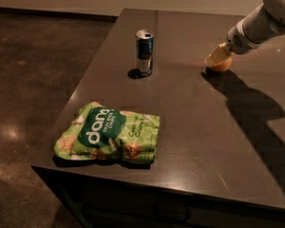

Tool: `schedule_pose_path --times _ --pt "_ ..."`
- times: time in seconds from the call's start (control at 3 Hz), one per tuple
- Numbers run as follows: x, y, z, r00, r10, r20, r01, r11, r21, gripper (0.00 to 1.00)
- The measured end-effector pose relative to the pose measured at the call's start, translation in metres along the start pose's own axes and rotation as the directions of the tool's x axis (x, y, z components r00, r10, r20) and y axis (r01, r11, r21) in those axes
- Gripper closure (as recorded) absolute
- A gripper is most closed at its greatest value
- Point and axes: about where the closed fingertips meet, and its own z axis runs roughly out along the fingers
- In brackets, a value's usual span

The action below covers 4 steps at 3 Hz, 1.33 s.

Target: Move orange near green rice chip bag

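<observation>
Gripper (216, 59): at the far right of the table (194, 146), roughly 1 o'clock from the table's middle, set down on top of the orange at the end of the arm (261, 25), which reaches in from 2 o'clock.
Claw state: cannot tell whether it is pinching the orange or only resting over it.
Orange (222, 67): directly under the gripper and mostly covered by it. It appears to sit on the table surface, with its shadow just below.
Green rice chip bag (108, 137): lies flat near the front left corner, about 7 o'clock from the orange and well apart from it.
Drink can (144, 52): upright, at 9 o'clock from the orange and 12 o'clock from the bag.
Step in hand: likely securing the orange before carrying it.
How to do it well: grip across the widest part of the fruit, since a round skin slips from a high or shallow hold. Lift clear, travel toward 7 o'clock, and pass on the near side of the can.
Placement: set it beside the bag's right edge, not on the wrinkled foil, and release low so it does not roll.
</observation>
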Motion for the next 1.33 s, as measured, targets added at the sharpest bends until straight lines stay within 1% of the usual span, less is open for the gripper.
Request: schedule_pose_path --times 0.33,0.67,1.0,1.33 --pt "0.003 0.015 -0.021 0.996 -0.079 0.029 0.080 0.9957 -0.048 0.88" --pt "0.012 0.040 -0.047 0.977 -0.210 0.046 0.214 0.9714 -0.103 1.00" --pt "0.023 0.077 -0.073 0.925 -0.369 0.087 0.378 0.9111 -0.164 1.00" --pt "0.033 0.117 -0.086 0.854 -0.490 0.176 0.519 0.8271 -0.215 1.00"
